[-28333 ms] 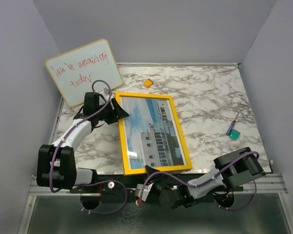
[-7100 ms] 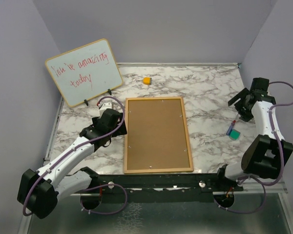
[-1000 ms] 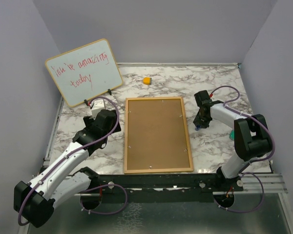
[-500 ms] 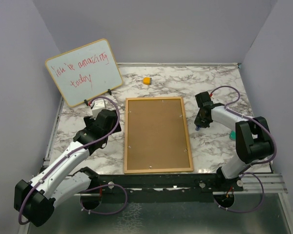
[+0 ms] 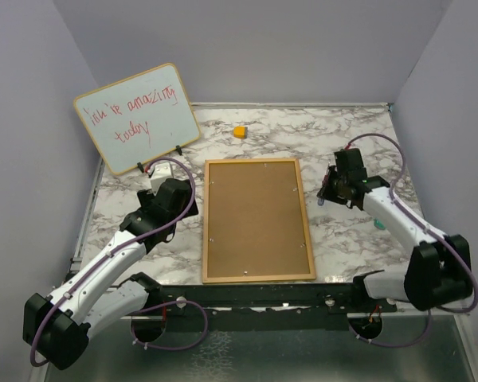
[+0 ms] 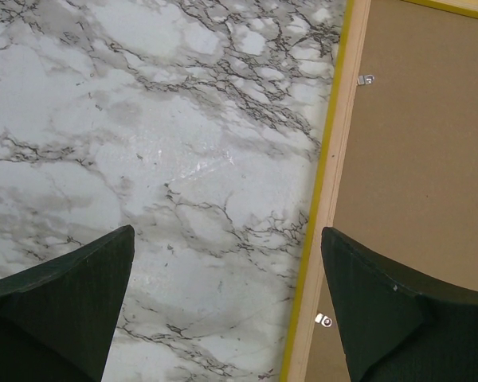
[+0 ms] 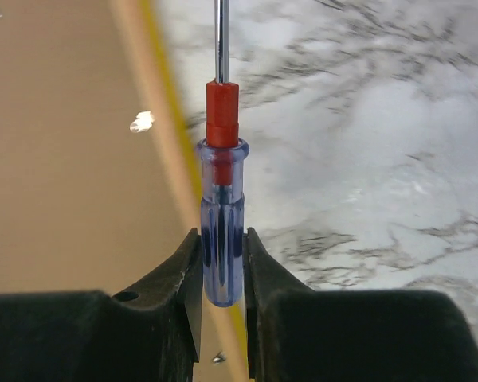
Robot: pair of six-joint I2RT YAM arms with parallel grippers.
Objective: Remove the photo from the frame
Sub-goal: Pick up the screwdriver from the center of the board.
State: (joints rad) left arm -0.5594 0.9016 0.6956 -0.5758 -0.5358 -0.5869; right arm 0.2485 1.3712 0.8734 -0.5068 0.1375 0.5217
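Frame centre of table, back up. Whiteboard upper left; small block above frame. Left gripper left of frame; right gripper, pinching screwdriver, right of it.

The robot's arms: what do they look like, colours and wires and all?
The left arm and right arm have white tubular segments between chunky black joints, with thin purple cables looping alongside. The left hand and right hand are black, each with two blunt fingers.

Matt, perhaps cork back of frame
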